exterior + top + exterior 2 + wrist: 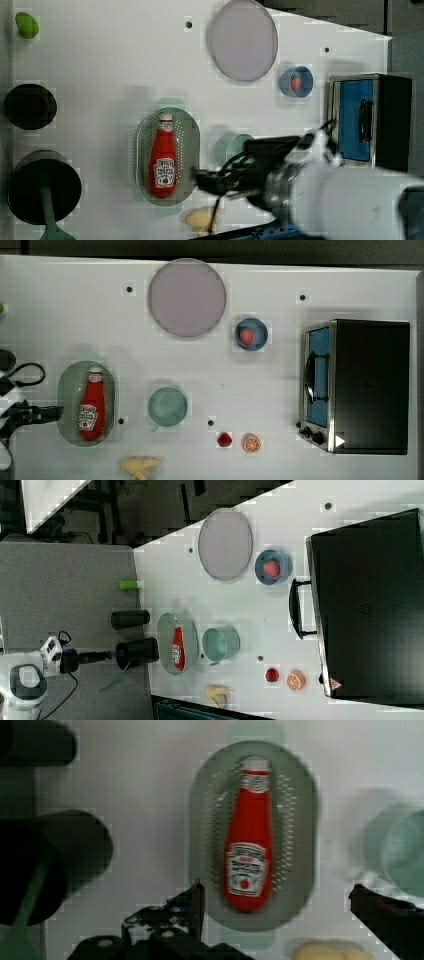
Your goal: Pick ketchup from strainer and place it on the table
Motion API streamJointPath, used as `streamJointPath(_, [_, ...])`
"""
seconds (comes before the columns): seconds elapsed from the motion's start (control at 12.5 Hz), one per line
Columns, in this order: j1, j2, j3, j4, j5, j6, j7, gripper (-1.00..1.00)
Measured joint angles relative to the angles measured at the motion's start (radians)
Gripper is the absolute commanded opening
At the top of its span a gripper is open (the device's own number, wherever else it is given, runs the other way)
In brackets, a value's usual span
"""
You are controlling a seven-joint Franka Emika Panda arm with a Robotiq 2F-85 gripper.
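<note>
One ketchup (248,842) is shown lying flat along the strainer (300,820), cap toward the upper edge of the wrist view and label facing up; in the top view the strainer (67,390) sits at the lower left of the frame on the table (280,390). The hand (277,902) is seen with its fingers (192,902) spread wide, nothing held, poised near the bottle's base end and not yet astride it. Several risks may be judged from this. If the hand is lowered where it stands, a finger could land on the strainer rim and tip or drag it. A grip taken at the rounded base rather than the label could let the smooth bottle squirt out as the fingers close. The dark cylinders (65,855) just beside the strainer in the wrist view could be struck by the arm. The cup (167,406) near the strainer's other side narrows the room for setting the bottle down.
</note>
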Motion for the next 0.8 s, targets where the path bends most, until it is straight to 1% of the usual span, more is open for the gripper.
streamJointPath(0.24, [0.018, 0.074, 0.04, -0.065, -0.052, 0.141, 0.046, 1.0])
streamJointPath(0.48, [0.025, 0.181, 0.033, -0.161, -0.131, 0.312, 0.124, 1.0])
streamJointPath(0.56, [0.025, 0.224, 0.029, -0.19, -0.175, 0.348, 0.137, 1.0])
streamJointPath(0.64, [0.025, 0.267, 0.023, -0.212, -0.212, 0.391, 0.158, 1.0])
streamJointPath(0.8, [0.029, 0.351, -0.002, -0.228, -0.25, 0.446, 0.2, 1.0])
